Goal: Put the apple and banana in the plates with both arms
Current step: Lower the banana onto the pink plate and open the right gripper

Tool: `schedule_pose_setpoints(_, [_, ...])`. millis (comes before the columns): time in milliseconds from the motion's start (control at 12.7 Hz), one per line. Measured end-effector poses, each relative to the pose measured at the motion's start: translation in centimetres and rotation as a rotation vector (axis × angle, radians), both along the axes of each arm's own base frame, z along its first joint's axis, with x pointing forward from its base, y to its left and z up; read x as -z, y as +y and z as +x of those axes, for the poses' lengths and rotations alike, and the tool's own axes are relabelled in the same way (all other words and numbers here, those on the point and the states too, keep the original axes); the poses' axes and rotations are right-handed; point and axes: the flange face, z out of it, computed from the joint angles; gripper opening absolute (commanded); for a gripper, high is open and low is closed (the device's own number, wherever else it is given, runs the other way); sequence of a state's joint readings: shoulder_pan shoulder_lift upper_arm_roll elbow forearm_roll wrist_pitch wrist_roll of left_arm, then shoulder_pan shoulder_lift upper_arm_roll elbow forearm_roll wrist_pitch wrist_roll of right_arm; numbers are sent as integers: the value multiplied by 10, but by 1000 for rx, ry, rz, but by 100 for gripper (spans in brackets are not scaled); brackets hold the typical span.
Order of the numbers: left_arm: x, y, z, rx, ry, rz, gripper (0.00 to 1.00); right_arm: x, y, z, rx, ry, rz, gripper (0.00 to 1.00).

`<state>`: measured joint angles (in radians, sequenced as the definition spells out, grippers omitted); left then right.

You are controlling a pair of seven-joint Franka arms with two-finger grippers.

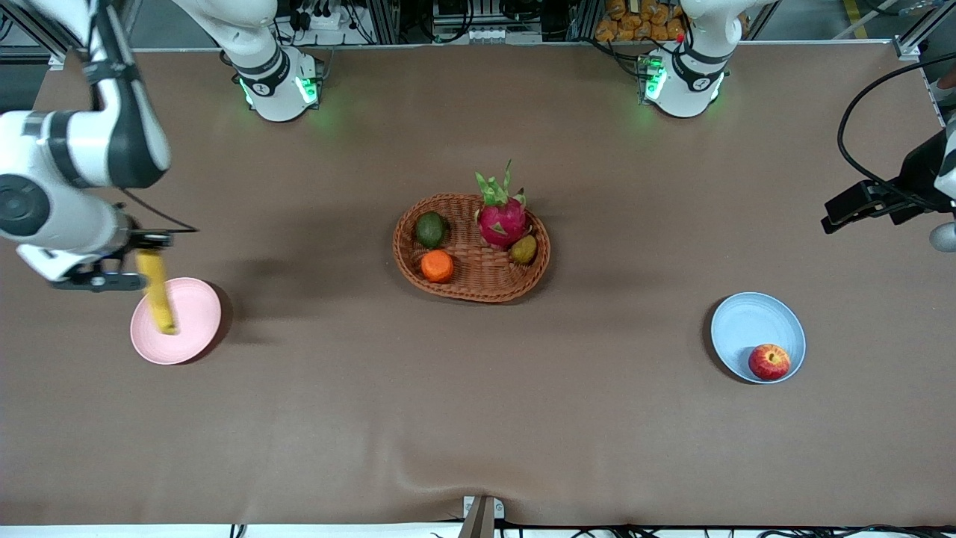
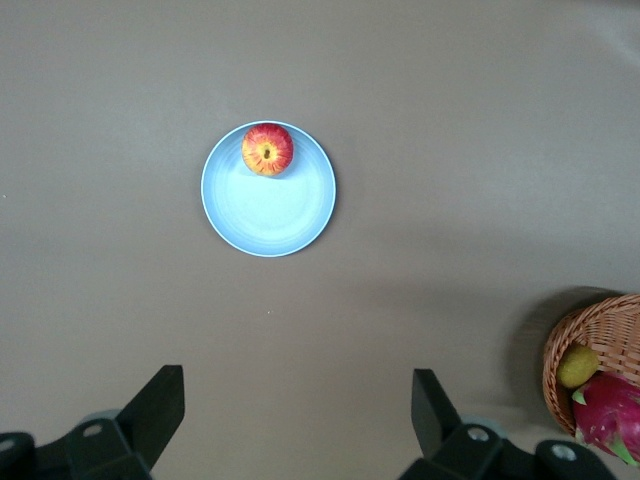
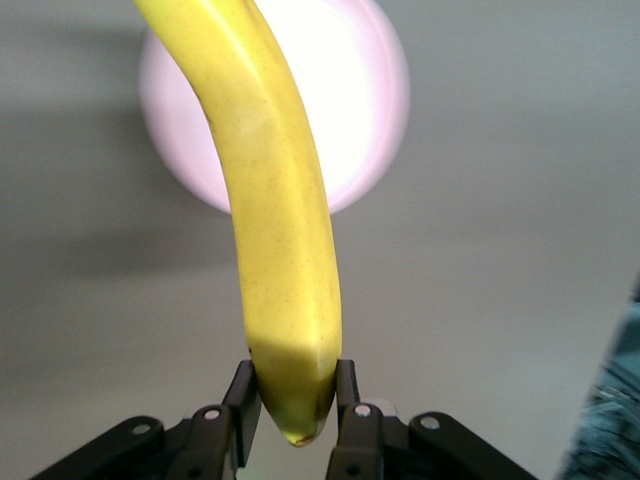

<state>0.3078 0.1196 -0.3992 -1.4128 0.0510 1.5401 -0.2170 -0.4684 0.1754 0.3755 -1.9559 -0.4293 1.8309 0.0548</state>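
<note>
The banana hangs by one end from my right gripper, which is shut on it. Its lower tip is over the pale pink plate at the right arm's end of the table. In the right wrist view the banana runs across the pink plate. The apple lies in the light blue plate at the left arm's end, against the rim nearest the front camera. My left gripper is open and empty, high over bare table, well apart from the blue plate and the apple.
A brown wicker basket stands mid-table with a dragon fruit, an avocado, an orange and a small yellow-green fruit. Its rim shows in the left wrist view. A cable loops at the left arm's end.
</note>
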Motion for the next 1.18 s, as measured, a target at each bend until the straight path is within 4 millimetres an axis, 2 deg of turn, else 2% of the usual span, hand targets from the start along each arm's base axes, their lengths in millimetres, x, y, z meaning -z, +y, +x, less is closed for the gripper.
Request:
schedule_pose_setpoints(79, [0,2,0,-2,-1,1,100,13,-25,0,-19,13,-37,14])
schedule_pose_setpoints(157, [-1,3,0,-5,-3,1,100,29,-41,2,-37,25,-61,14])
schedule_pose_setpoints(315, [-4,4,0,-5,-7,1,100,66,-55,5,-75,50,-68,15])
schedule_pose_setpoints(393, [-6,3,-1,-4,-13,1,100,83,-57,6,-98,66,-70,20])
schedule_pose_setpoints(472, [-12,2,-3,-4,-24,3,100,96,-57,9,-129,66,-77,21])
schedule_pose_setpoints(629, [-25,-1,-12,-3,-38,15,100,106,-53,18,-193,22,-86,19])
schedule_pose_setpoints(944, [-34,3,-29,-7,-8,40,100,110,-50,24,-246,0,-103,20])
schedule_pose_setpoints(1180, [-36,1,-46,-5,4,48,100,124,-53,23,-255,7,-96,25])
